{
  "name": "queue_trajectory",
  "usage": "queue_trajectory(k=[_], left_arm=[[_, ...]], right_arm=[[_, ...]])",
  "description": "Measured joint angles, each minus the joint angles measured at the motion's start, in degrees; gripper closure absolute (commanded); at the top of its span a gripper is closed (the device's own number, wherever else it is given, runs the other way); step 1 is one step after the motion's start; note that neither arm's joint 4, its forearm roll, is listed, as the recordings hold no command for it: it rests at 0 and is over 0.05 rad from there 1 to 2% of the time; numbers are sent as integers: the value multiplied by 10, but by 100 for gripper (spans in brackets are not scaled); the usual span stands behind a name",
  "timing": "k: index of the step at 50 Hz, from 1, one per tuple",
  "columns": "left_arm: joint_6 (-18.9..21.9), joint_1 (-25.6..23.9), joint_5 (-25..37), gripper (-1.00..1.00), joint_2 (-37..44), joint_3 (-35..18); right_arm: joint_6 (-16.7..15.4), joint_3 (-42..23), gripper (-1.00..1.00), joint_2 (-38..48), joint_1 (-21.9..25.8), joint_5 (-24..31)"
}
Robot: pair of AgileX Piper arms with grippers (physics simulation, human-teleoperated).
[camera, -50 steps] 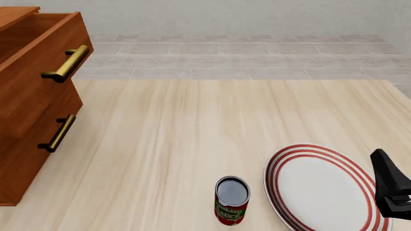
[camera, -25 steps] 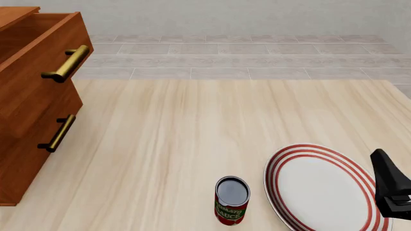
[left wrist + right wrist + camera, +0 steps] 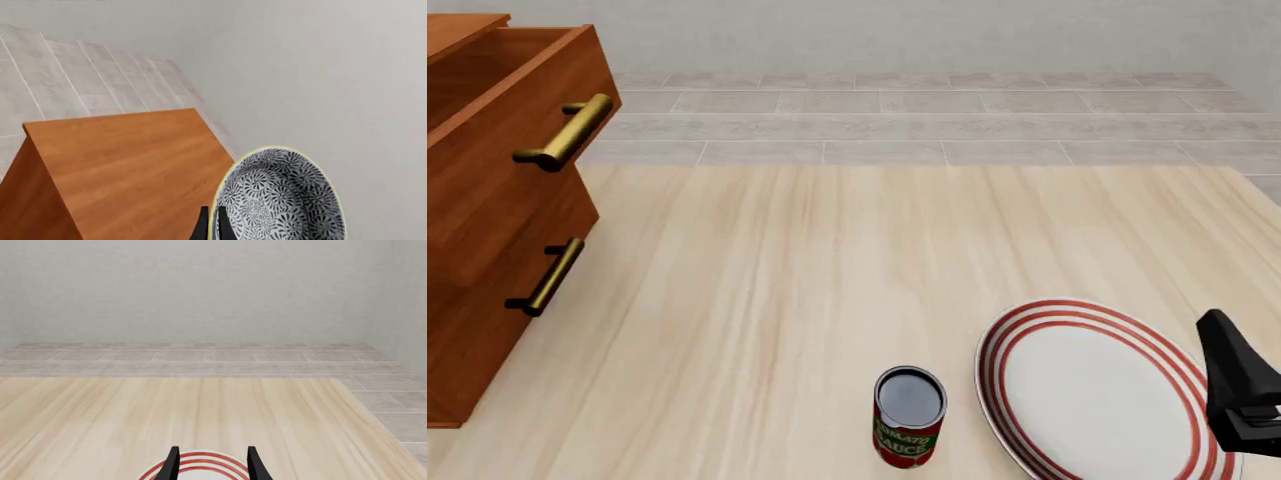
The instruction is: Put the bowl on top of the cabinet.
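Currently, left gripper (image 3: 211, 227) clamped on patterned bowl (image 3: 280, 197) rim above cabinet (image 3: 127, 165) top; right gripper (image 3: 212, 465) fingers apart over red-ringed plate (image 3: 1094, 395).

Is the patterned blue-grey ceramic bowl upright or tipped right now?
Cannot tell for certain. The patterned blue-grey ceramic bowl shows only in the left wrist view, its inside facing the camera, rim pinched by the left gripper.

The bowl (image 3: 280, 200) is round and deep, white with a dense dark blue-grey flower pattern and a pale cream rim. In the left wrist view it is tipped on its side, with the patterned inside facing the camera, just beside the flat top of the cabinet (image 3: 127, 170). The cabinet is large, of reddish-brown wood. In the front view it stands at the left edge of the tabletop (image 3: 827, 300), showing two brass bar handles (image 3: 565, 133).
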Motion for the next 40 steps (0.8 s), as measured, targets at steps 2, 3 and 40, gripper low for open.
queue_trajectory(k=[2, 3, 40], left_arm=[[1, 2, 0, 100, 5, -3], [1, 2, -1, 100, 7, -4], [6, 34, -1, 100, 54, -38]], right_arm=[[0, 0, -100, 0, 0, 0], [0, 0, -100, 0, 0, 0], [0, 0, -100, 0, 0, 0]])
